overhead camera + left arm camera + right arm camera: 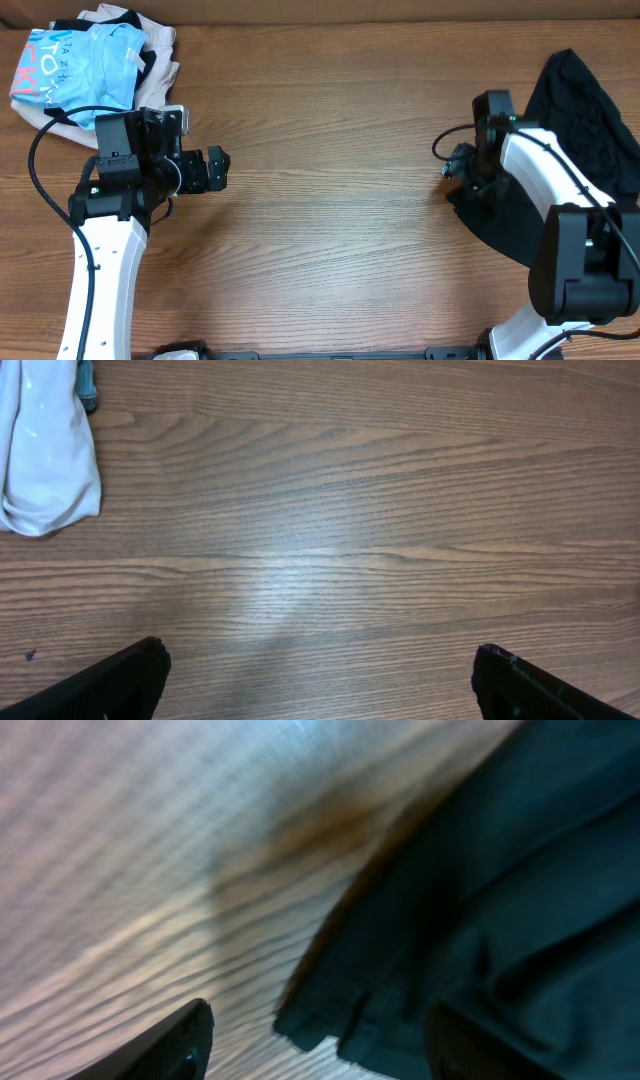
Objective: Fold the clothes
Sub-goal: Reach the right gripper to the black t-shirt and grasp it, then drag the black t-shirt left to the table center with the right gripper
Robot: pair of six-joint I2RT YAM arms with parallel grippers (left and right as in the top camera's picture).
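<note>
The black garment (580, 110) lies crumpled at the table's right side, partly under my right arm. In the right wrist view its dark edge (480, 910) fills the right half, with a corner lying between the fingers. My right gripper (452, 172) is open at the garment's left edge, low over the table, one finger over bare wood and the other over the cloth (320, 1040). My left gripper (216, 168) is open and empty over bare wood at the left; its two fingertips show wide apart in the left wrist view (320, 680).
A pile of a light blue printed garment (75, 65) and a beige garment (150, 40) sits at the back left corner. A white cloth edge (45, 450) shows in the left wrist view. The wooden table (330, 200) stretches between the arms.
</note>
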